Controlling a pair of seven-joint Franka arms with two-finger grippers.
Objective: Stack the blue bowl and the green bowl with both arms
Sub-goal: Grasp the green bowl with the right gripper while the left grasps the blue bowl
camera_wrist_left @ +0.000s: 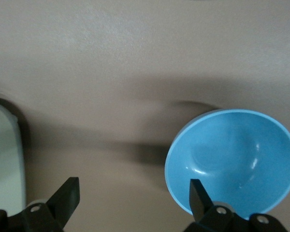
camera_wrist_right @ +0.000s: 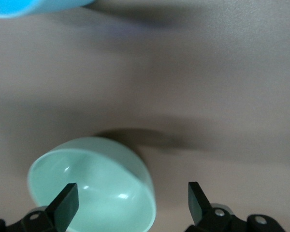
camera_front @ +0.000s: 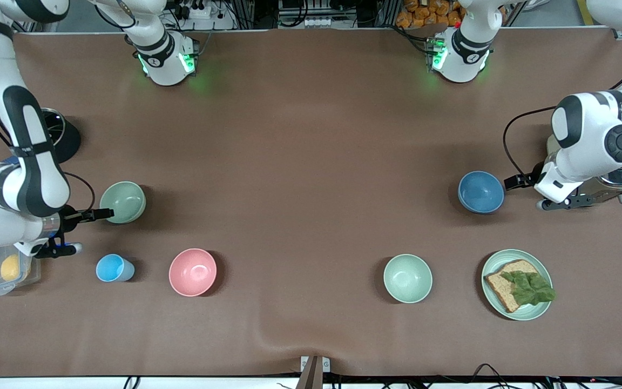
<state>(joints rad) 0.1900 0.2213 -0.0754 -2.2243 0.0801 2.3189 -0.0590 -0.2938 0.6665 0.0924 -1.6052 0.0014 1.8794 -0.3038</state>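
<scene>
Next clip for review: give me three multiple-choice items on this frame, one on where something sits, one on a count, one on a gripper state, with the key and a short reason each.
1. Where does the blue bowl sit?
A. toward the left arm's end of the table
B. beside the pink bowl
C. on the plate

2. How many bowls are on the table?
A. two
B. three
C. four

3. How are the left gripper's fingers?
A. open, holding nothing
B. shut on the blue bowl
C. shut on the toaster

Key:
1 A: it lies beside the left gripper, near the toaster.
2 C: blue bowl, green bowl, pink bowl and mint-green bowl.
3 A: the left wrist view shows its fingers spread apart with nothing between them.
</scene>
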